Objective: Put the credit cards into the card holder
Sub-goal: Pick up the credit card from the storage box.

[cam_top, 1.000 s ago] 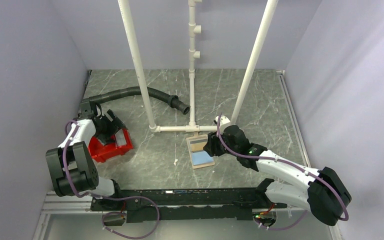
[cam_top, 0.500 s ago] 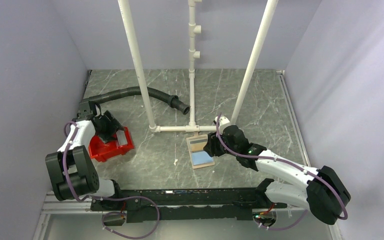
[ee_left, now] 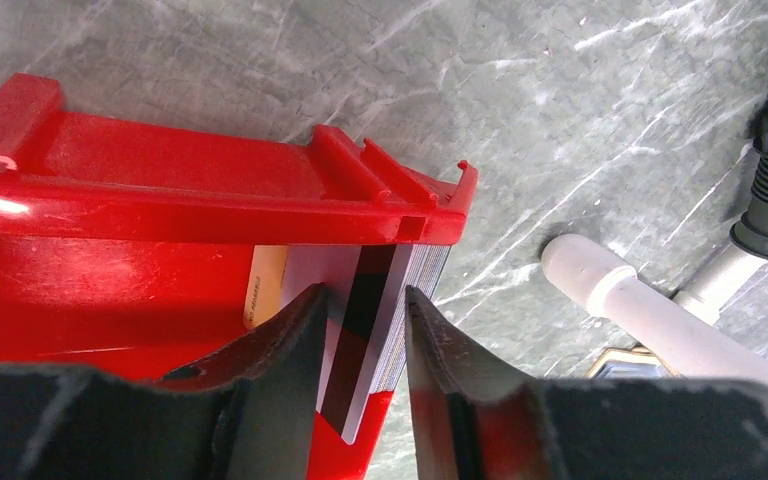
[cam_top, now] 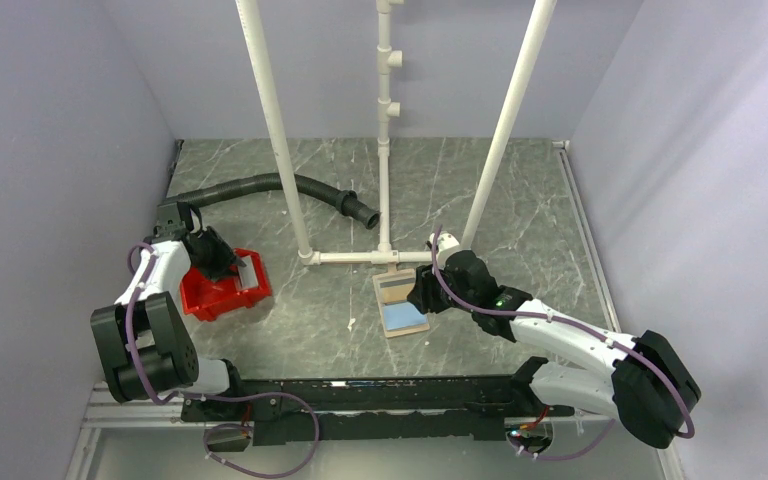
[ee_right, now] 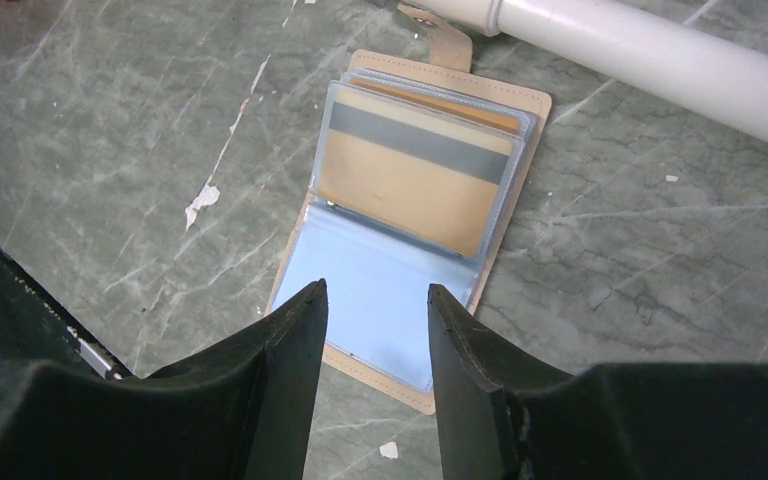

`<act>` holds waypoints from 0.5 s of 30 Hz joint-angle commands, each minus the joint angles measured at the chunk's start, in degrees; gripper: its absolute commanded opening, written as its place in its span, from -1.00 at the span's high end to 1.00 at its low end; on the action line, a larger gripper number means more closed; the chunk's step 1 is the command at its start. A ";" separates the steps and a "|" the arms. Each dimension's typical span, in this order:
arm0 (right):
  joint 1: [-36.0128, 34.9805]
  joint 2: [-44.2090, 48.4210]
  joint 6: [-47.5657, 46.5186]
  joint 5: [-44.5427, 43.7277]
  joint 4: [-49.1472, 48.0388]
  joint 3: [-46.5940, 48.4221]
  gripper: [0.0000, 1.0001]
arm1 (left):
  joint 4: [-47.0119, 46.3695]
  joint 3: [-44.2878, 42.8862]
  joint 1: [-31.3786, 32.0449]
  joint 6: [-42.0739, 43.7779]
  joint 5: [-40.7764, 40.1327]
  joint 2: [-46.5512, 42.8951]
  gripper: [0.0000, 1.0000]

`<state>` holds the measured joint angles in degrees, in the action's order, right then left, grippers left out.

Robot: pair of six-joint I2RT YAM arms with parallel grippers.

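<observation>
The credit cards (ee_left: 380,270) are a pale stack with a dark stripe on the top card, leaning inside the red bin (ee_left: 160,190) at its right end. My left gripper (ee_left: 363,295) is open, its jaws straddling the stack from above; I cannot tell if they touch it. In the top view it (cam_top: 215,262) sits in the bin (cam_top: 225,298) beside the cards (cam_top: 251,270). The tan card holder (ee_right: 420,180) lies open on the table, blue and yellowish inside. My right gripper (ee_right: 377,290) is open and empty just above its blue half; the top view shows it (cam_top: 422,295) over the holder (cam_top: 400,303).
A white pipe frame (cam_top: 385,257) lies just behind the holder, with upright poles rising from it; it also shows in the right wrist view (ee_right: 660,50). A black corrugated hose (cam_top: 280,185) lies at the back left. Grey walls close in both sides.
My left gripper has barely moved at the red bin, still over the card stack. The right arm and the holder have not moved.
</observation>
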<state>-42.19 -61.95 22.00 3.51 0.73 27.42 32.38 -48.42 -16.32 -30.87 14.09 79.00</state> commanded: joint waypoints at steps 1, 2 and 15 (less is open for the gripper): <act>-0.26 0.34 -0.47 0.27 -2.66 -0.25 0.12 | 0.29 -0.53 -0.03 -0.24 0.17 -1.65 0.23; -0.26 0.34 -0.47 0.27 -2.67 -0.26 0.12 | 0.42 -0.53 -0.03 -0.16 0.01 -1.78 0.25; -0.21 0.58 -0.56 0.16 -2.58 -0.10 0.12 | 8.45 -4.36 0.01 2.77 -3.94 -2.83 0.77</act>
<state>-42.19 -61.95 22.00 3.51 0.73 27.42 36.34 -49.39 -16.32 -29.36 11.62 78.54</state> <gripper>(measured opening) 0.441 0.146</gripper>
